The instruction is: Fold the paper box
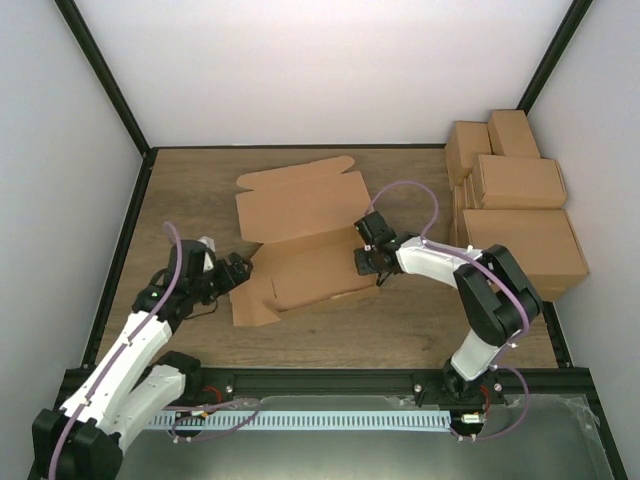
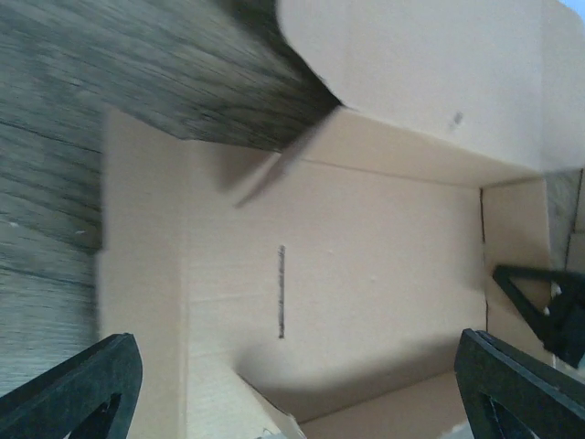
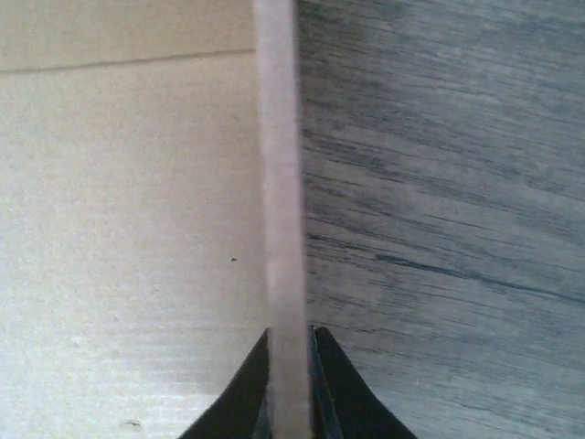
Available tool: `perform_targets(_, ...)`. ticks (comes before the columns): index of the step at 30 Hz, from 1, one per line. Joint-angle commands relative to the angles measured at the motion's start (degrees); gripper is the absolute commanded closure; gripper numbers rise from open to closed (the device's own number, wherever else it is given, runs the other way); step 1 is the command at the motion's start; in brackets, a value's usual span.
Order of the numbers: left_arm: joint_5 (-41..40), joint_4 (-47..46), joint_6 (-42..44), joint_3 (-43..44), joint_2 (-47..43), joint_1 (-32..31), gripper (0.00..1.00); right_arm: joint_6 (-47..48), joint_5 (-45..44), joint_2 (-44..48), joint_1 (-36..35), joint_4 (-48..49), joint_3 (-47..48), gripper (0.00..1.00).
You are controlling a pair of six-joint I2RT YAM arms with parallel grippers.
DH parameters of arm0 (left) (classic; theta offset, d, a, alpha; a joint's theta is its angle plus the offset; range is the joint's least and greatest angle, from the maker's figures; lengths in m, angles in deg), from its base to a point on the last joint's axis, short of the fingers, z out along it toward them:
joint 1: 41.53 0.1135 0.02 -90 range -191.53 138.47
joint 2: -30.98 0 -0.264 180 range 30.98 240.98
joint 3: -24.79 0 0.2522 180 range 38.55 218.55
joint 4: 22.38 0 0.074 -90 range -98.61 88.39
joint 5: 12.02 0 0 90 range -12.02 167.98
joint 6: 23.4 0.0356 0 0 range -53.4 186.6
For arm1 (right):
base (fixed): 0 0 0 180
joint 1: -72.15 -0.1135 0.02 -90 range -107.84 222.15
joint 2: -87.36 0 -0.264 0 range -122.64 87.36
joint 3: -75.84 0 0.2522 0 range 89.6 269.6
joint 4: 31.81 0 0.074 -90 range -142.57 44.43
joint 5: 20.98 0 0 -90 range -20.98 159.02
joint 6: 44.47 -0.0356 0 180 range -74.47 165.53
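Note:
The paper box [image 1: 300, 215] lies mid-table as a brown cardboard sheet, partly raised into a shallow tray, with its lid flap spread toward the back. My left gripper [image 1: 243, 270] stands open at the box's left end, holding nothing. In the left wrist view its fingers [image 2: 82, 389] straddle the box floor [image 2: 366, 274] wide apart. My right gripper [image 1: 364, 262] is at the box's right side, shut on the upright cardboard wall. Seen from the right wrist, that wall's edge [image 3: 279, 183] runs straight up between the closed fingertips of the gripper [image 3: 291, 366].
Several finished brown cartons [image 1: 515, 210] are stacked at the back right, close behind the right arm. Bare wooden tabletop [image 1: 400, 320] lies in front of the box. Black frame posts and pale walls bound the table on three sides.

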Motion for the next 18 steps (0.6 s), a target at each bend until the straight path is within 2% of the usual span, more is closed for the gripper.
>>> perform_targets(1,2.4,-1.3,0.5,-0.5,-0.1,5.8,0.03,-0.6,-0.6,2.5,-0.3,1.6,-1.5,0.98)
perform_targets(6,2.2,0.0,0.8,-1.3,-1.0,9.4,0.0,-1.6,-1.5,5.8,-0.1,3.7,-4.7,0.99)
perform_targets(10,7.0,-4.1,-1.6,-6.3,-1.2,10.5,0.0,-2.2,-1.9,8.1,0.3,4.6,-6.0,0.99)
perform_targets(16,11.1,-9.2,-3.0,-12.4,-4.4,10.8,0.02,-1.5,-1.4,9.3,0.4,3.8,-5.8,0.9)
perform_targets(18,11.7,-9.5,-2.7,-13.4,-4.9,10.7,0.06,-1.2,-0.8,9.2,0.5,4.1,-5.8,0.85)
